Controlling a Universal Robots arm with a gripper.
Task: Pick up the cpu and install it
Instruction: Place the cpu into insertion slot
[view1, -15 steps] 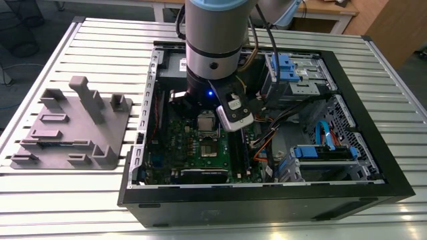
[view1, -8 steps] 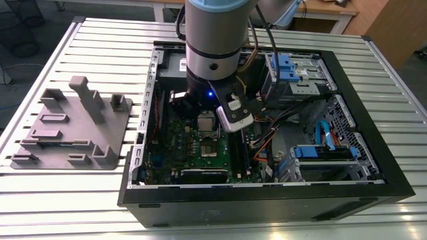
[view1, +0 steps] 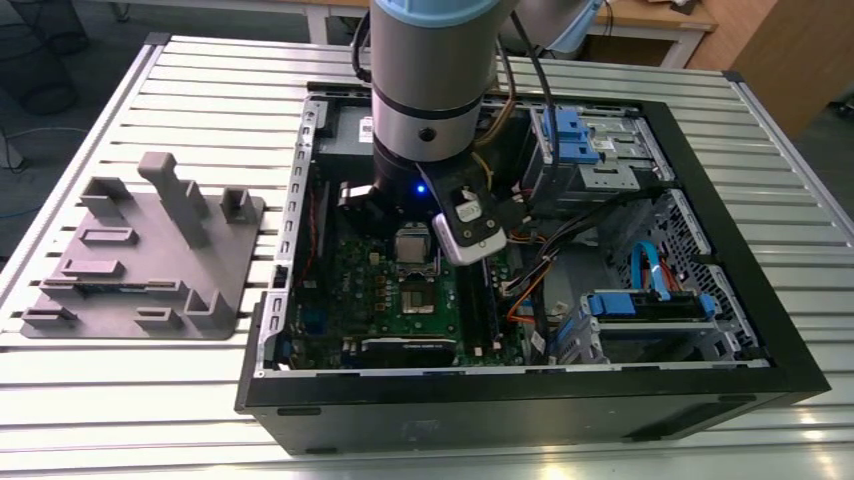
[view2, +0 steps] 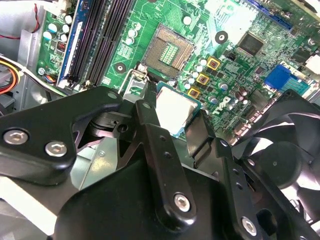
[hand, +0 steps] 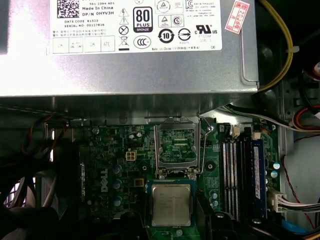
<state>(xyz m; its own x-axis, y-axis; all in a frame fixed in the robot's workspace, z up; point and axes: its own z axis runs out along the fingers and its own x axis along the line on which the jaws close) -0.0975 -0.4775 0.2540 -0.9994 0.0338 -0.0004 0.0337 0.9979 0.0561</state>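
The cpu, a flat square chip with a silvery top, sits between two black fingers of my gripper, which is shut on it. In the first wrist view the cpu hangs just beside the open socket, whose metal load frame is lifted. The second wrist view also shows the socket, bare with its contact field exposed, a short way beyond the chip. In the exterior view my arm reaches down into the open computer case, over the green motherboard.
A silver power supply borders the socket. Black memory sticks stand beside it. A black fan lies close to the fingers. Drive cages with blue tabs and cables fill the case's far side. A grey fixture block rests on the slatted table.
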